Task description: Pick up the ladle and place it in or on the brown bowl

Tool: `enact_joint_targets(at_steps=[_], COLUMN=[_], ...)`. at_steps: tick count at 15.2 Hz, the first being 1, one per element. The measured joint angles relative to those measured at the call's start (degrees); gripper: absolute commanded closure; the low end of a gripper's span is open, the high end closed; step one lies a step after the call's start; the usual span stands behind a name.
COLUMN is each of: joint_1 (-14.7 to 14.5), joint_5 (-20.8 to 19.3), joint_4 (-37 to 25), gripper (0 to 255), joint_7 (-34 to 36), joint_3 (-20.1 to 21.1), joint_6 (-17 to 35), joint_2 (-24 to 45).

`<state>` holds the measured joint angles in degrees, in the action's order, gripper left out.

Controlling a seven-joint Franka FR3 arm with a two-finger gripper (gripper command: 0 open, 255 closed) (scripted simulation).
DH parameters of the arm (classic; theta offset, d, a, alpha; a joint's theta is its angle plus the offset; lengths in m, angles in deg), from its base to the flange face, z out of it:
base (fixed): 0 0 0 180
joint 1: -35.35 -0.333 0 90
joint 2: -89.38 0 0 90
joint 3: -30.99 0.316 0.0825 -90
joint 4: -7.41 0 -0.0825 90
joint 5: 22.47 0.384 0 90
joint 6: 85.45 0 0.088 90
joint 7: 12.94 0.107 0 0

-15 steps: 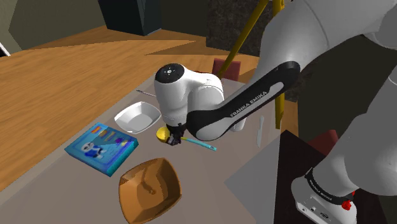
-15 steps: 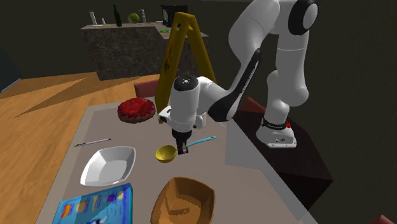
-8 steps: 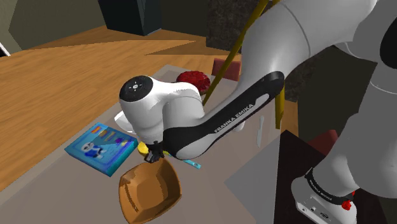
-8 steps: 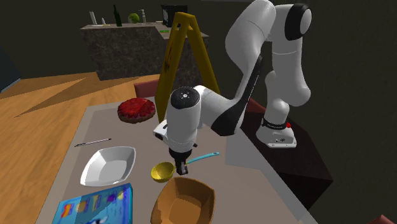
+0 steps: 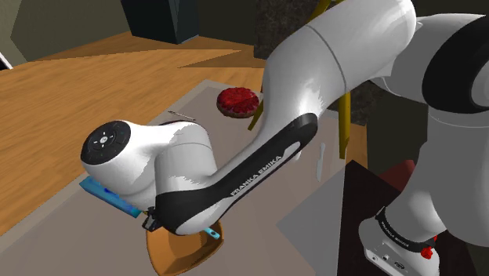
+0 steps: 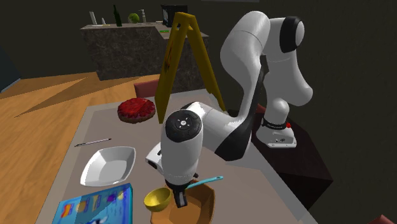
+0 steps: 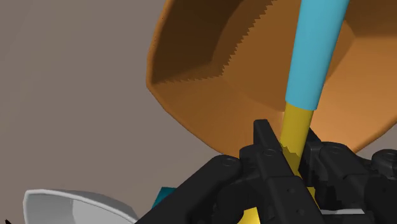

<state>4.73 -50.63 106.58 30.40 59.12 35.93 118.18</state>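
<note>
My pincer, clenched on the ladle at its yellow neck, hangs over the brown bowl, handle lying across it (cup near its rim).

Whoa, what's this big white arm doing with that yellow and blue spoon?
The white robot arm holds a ladle with a yellow scoop and a blue handle. Its black fingers are clamped on the ladle's stem. The ladle hangs over the brown bowl and has not yet been let go. A white bowl and a blue book lie nearby on the grey table.
</note>
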Motion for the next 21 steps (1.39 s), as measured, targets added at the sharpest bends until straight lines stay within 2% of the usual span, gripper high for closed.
enact_joint_targets(at_steps=[13, 20, 21], joint_1=[-1.8, -2.0, -2.1], joint_5=[-3.8, -4.2, -4.2], joint_4=[1.1, 1.1, 1.0], gripper=[255, 255, 0], joint_7=[3.5, 3.8, 3.9], joint_3=[-2.1, -2.3, -2.3], joint_6=[5.9, 6.3, 6.3], joint_2=[5.7, 6.4, 6.5])
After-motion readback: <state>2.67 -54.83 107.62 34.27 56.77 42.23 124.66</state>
